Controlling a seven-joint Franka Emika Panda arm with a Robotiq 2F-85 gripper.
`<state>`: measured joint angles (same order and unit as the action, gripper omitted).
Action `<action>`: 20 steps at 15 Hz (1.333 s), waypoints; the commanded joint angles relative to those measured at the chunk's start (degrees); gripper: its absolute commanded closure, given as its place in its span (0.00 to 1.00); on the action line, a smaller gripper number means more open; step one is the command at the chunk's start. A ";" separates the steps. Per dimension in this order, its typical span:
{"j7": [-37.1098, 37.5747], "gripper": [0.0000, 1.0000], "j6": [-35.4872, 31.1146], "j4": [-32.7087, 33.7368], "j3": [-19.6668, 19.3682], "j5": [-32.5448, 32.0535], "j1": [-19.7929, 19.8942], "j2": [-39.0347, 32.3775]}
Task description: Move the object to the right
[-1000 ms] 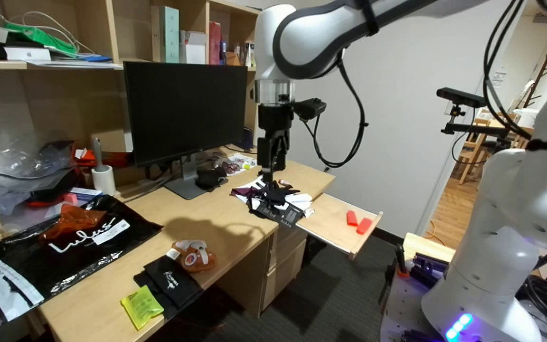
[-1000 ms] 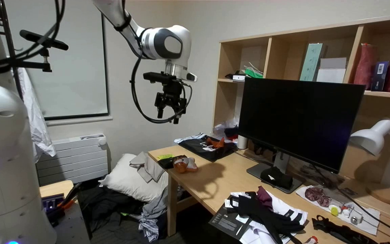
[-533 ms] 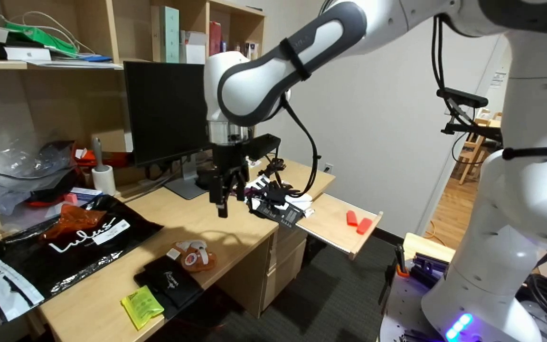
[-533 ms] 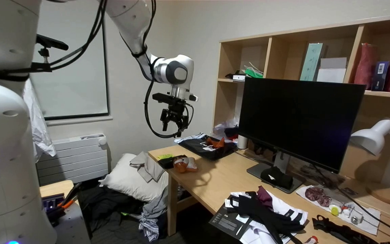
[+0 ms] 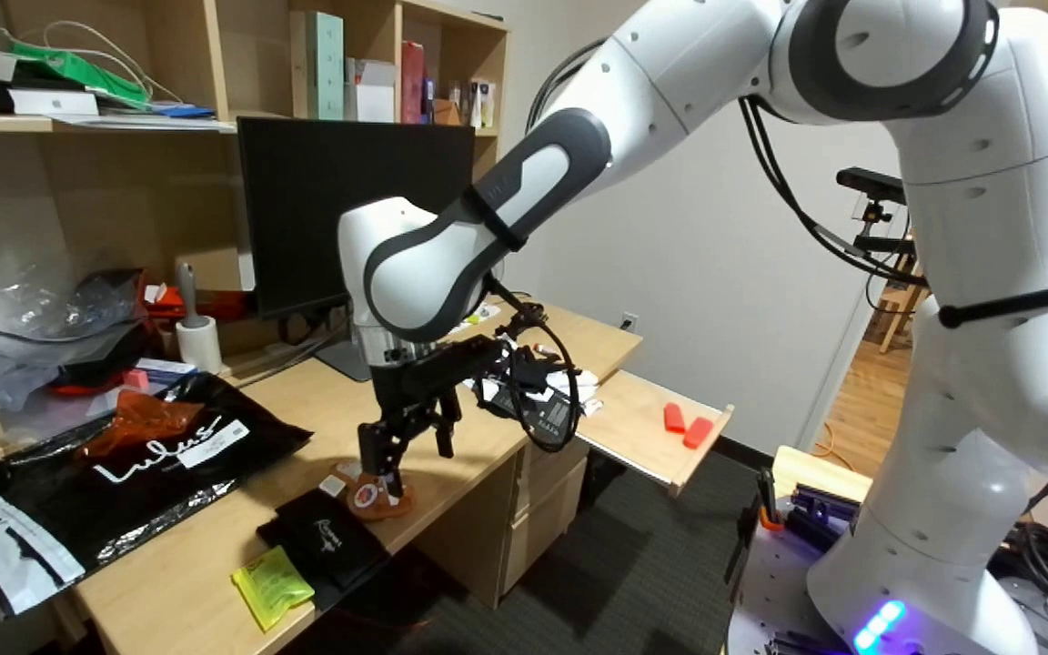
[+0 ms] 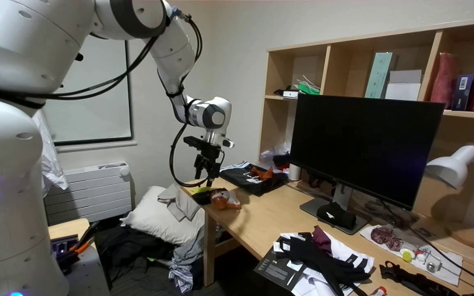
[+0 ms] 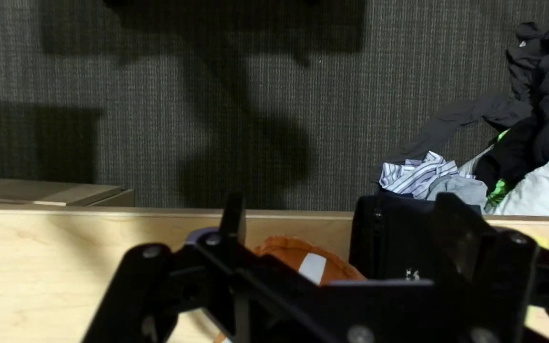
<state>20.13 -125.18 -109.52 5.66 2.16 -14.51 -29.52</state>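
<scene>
Pincer lower; wrist-view object partial

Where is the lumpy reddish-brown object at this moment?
In an exterior view, the lumpy reddish-brown object lies below and left of centre, on the desk near its front edge, at the upper right of the flat black item.

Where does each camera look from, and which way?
An exterior view: standing apart, looking down over the desk and open drawer; robot arm from picture right.
An exterior view: standing apart, facing the desk, lamp and radiator; robot arm from picture left.
Wrist view: on the wrist, facing down at desk and carpet; fingers show.
Both exterior views share the monitor and reddish-brown object.
</scene>
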 commanded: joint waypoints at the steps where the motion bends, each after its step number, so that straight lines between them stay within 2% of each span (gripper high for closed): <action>1: 0.07 0.00 0.09 0.46 -0.17 0.11 -0.15 -0.62; 8: -0.03 0.00 0.06 1.79 -0.57 0.12 0.17 -1.45; 10: 1.60 0.00 -0.69 3.14 -2.19 -1.70 -0.32 -2.56; 13: 2.59 0.00 -0.67 6.35 -4.09 -2.51 -0.18 -4.96; 16: 0.17 0.00 -0.98 10.22 -3.60 -0.25 1.15 -8.69; 20: 0.14 0.00 -5.34 14.74 -3.02 1.08 1.29 -13.78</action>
<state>20.56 -127.86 -98.95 1.67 1.81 -13.82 -39.22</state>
